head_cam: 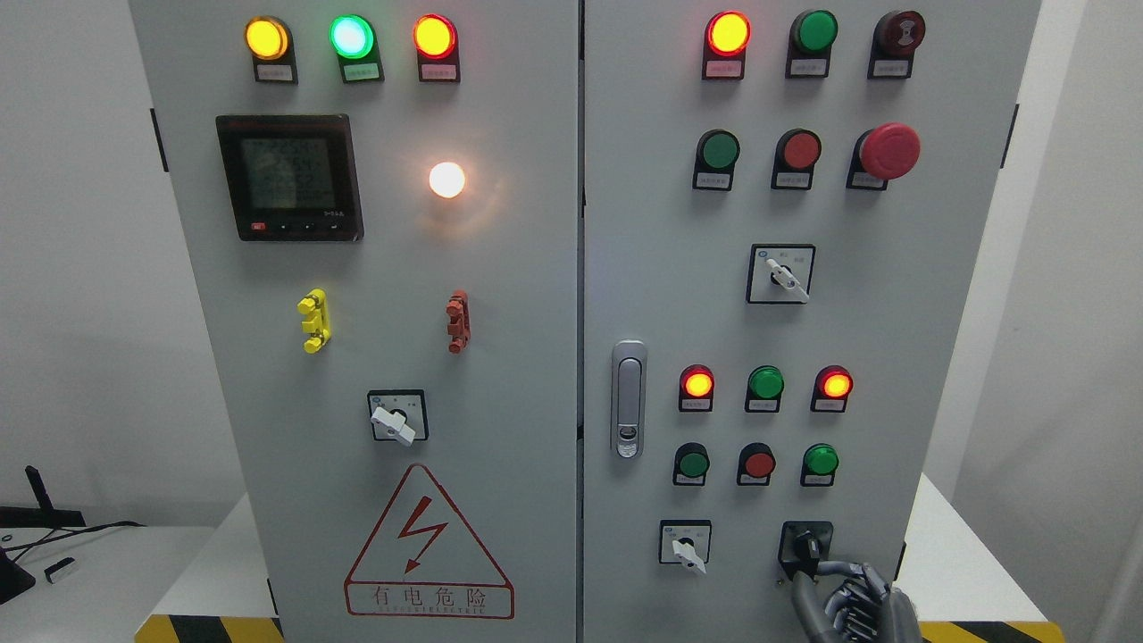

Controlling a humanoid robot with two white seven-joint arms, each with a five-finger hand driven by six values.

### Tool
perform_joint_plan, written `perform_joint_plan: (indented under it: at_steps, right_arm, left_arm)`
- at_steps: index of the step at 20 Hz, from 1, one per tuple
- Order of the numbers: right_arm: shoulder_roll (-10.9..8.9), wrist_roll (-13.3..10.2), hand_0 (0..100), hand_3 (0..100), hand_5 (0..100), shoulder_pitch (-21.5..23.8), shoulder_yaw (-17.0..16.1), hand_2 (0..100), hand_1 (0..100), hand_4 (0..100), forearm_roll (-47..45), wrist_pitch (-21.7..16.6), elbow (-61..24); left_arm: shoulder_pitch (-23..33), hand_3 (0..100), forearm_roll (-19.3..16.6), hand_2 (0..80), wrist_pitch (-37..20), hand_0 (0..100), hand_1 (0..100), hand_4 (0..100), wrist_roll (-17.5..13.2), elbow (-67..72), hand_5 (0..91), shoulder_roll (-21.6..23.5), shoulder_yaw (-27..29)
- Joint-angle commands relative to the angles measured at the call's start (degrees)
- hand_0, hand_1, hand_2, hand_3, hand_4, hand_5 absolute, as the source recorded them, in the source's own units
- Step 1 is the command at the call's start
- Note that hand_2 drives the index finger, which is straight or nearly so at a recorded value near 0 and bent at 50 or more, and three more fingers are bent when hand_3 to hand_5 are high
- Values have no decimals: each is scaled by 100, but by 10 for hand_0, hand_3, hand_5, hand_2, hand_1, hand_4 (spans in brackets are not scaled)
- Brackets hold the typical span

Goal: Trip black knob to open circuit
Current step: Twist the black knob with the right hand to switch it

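Head view: right robot hand [859, 600] fingers curled at black knob [806, 545], cabinet door [643, 268] lower right corner, grip uncertain; knob small, rigid, stiff-detented, best pinched across its lever.

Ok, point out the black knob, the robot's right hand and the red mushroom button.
black knob [806, 545], head view, its handle.
right hand [862, 598], head view, its fingers.
red mushroom button [889, 150], head view, its cap.
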Motion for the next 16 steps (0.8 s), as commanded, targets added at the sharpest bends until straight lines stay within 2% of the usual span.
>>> perform_joint_plan:
  at_steps: [1, 5, 8, 16]
  right_arm:
    - [7, 1, 403, 902, 1000, -14, 115, 512, 708, 967, 0, 4, 12]
    - [7, 27, 404, 908, 1000, -14, 115, 517, 708, 971, 0, 4, 12]
    - [7, 150, 403, 910, 1000, -14, 124, 520, 708, 972, 17, 4, 12]
    - [7, 159, 403, 910, 1000, -32, 159, 521, 708, 972, 61, -22, 56]
  left_arm:
    - [0, 0, 26, 0, -5, 120, 389, 0, 2, 0, 0, -4, 0]
    - [0, 0, 26, 0, -5, 120, 389, 0, 2, 0, 0, -4, 0]
    - [0, 0, 26, 0, -5, 120, 389, 0, 2, 0, 0, -4, 0]
    - [0, 0, 26, 0, -5, 120, 389, 0, 2, 0, 0, 4, 0]
